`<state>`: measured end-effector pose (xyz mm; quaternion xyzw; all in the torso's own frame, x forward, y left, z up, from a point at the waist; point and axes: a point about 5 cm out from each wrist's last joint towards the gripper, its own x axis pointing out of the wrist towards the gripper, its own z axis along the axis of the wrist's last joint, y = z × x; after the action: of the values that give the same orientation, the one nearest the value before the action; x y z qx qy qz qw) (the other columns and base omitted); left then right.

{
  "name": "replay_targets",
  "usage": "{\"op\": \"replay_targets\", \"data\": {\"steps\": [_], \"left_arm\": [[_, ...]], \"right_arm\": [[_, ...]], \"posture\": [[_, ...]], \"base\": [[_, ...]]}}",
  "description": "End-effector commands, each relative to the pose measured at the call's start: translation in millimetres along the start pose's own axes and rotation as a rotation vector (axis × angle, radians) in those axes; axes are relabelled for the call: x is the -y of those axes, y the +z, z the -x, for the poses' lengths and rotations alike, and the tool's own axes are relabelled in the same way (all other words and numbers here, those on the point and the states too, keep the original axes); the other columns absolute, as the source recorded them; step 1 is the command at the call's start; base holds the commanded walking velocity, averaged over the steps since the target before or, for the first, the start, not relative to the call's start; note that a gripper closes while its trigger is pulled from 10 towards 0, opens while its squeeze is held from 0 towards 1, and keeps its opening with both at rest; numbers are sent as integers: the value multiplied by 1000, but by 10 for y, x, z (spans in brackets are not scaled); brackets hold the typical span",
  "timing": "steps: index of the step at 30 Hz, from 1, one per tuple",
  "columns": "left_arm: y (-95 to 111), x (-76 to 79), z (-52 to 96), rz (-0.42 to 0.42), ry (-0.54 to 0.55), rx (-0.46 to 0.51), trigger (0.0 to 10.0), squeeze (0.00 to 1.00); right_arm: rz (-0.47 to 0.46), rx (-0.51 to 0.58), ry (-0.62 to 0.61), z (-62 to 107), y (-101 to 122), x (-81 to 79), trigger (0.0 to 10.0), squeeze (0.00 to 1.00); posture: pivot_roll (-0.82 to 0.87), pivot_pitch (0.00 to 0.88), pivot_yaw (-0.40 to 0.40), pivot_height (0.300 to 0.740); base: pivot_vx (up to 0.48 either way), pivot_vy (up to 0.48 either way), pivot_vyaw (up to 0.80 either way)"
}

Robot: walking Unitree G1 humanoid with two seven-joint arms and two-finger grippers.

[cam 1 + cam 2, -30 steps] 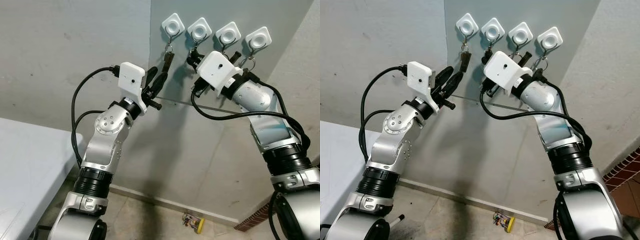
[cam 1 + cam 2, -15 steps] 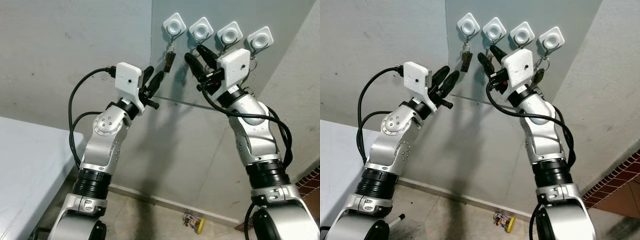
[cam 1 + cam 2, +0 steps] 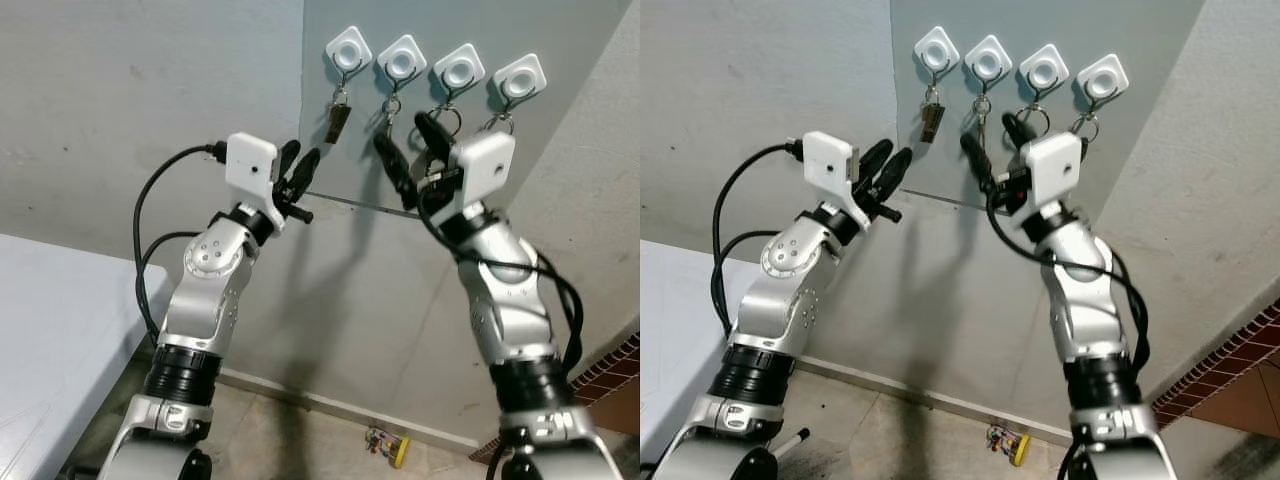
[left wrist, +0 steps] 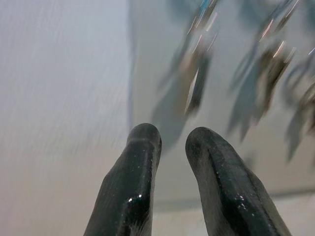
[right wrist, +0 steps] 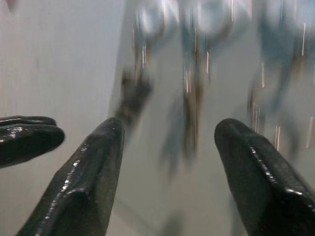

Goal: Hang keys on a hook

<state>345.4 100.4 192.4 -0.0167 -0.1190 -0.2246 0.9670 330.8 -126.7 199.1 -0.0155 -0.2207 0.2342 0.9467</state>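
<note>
Four white diamond-shaped wall hooks (image 3: 349,48) sit in a row high on the grey wall, and that row is the landmark for everything else. A bunch hangs under each hook: a dark, flat key fob with its ring (image 3: 337,117) below the leftmost hook, a slim silver key (image 3: 391,107) below the second, a round metal ring (image 3: 446,116) below the third, and a small ring (image 3: 497,122) below the fourth. Judging by this, the keys are already on a hook and the hanging step looks finished, which would explain why neither arm carries anything.

Below the second and third hooks, the right gripper (image 3: 412,150) has its two long black fingers spread wide and empty, tips pointing up toward the keys but apart from them; the splayed fingers suggest it has let go. In the right wrist view the hanging bunches are a blur beyond the parted fingertips (image 5: 101,152).

Below and left of the leftmost hook, the left gripper (image 3: 298,168) points up at the fob with fingers nearly together, only a narrow gap between them, grasping nothing. It appears to be drawing back from the hooks.
</note>
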Motion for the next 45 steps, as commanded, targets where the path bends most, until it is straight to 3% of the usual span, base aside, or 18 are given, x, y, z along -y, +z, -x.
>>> {"op": "replay_targets", "data": {"steps": [1,6,8,13,17,19,21,22,23,25,26,29,31,32,33,34,35,45], "left_arm": [[-203,-23,88,28,15,-68,10000,0],[-466,-41,210,33,45,-155,10000,0],[-667,-49,333,-18,75,-204,10000,0],[-851,-69,433,-11,101,-262,10000,0],[-1186,-142,650,13,133,-380,10000,0],[-1211,-153,670,7,144,-388,10000,0],[-1271,-184,720,15,177,-412,10000,0],[-1364,-185,803,46,184,-449,10000,0],[-1364,-185,803,46,184,-449,10000,0],[-1505,-176,939,58,202,-522,10000,0],[-1640,-167,1087,51,222,-608,10000,0],[-1792,-118,1283,28,229,-705,10000,0],[-1829,-100,1335,10,226,-736,10000,0],[-1920,-61,1476,-22,228,-809,10000,0],[-1920,-61,1476,-22,228,-809,10000,0],[-2009,-14,1638,-11,234,-880,10000,0],[-2037,2,1692,-6,237,-905,10000,0],[-2209,197,2113,189,282,-1012,10000,0]], "right_arm": [[-24,-20,-33,58,-75,1,10000,1000],[-64,-89,-42,174,-265,-86,10000,1000],[-95,-142,-52,291,-418,-147,10000,1000],[-110,-208,-60,428,-581,-188,10000,1000],[-134,-412,-131,819,-1027,-219,10000,1000],[-133,-432,-137,862,-1067,-222,10000,1000],[-149,-473,-155,962,-1152,-231,10000,1000],[-148,-545,-178,1113,-1269,-233,10000,1000],[-148,-545,-178,1113,-1269,-233,10000,1000],[-157,-638,-221,1317,-1401,-232,10000,1000],[-149,-722,-243,1495,-1503,-253,10000,1000],[-119,-852,-305,1745,-1624,-263,10000,1000],[-106,-881,-313,1804,-1646,-269,10000,1000],[-102,-942,-328,1943,-1693,-296,10000,1000],[-102,-942,-328,1943,-1693,-296,10000,1000],[-98,-1020,-339,2124,-1741,-345,10000,1000],[-93,-1044,-335,2183,-1753,-364,10000,1000],[-119,-1304,-297,2748,-1834,-630,10000,1000]], "posture": [[-44,0,-28,740],[-57,0,-21,740],[-61,0,-19,740],[-63,0,-16,740],[-68,0,-13,740],[-68,0,-13,740],[-78,0,-8,740],[-85,0,-3,740],[-85,0,-3,740],[-99,0,6,740],[-112,0,13,740],[-129,0,27,740],[-131,0,29,740],[-137,0,35,740],[-137,0,35,740],[-135,0,35,740],[-135,0,35,740],[-103,0,9,740]], "base": [[0,0,0],[0,0,0],[0,0,0],[0,0,0],[0,0,0],[0,0,0],[0,0,0],[0,0,0],[0,0,0],[0,0,0],[0,0,0],[0,0,0],[0,0,0],[0,0,0],[0,0,0],[0,0,0],[0,0,0],[0,0,0]]}}
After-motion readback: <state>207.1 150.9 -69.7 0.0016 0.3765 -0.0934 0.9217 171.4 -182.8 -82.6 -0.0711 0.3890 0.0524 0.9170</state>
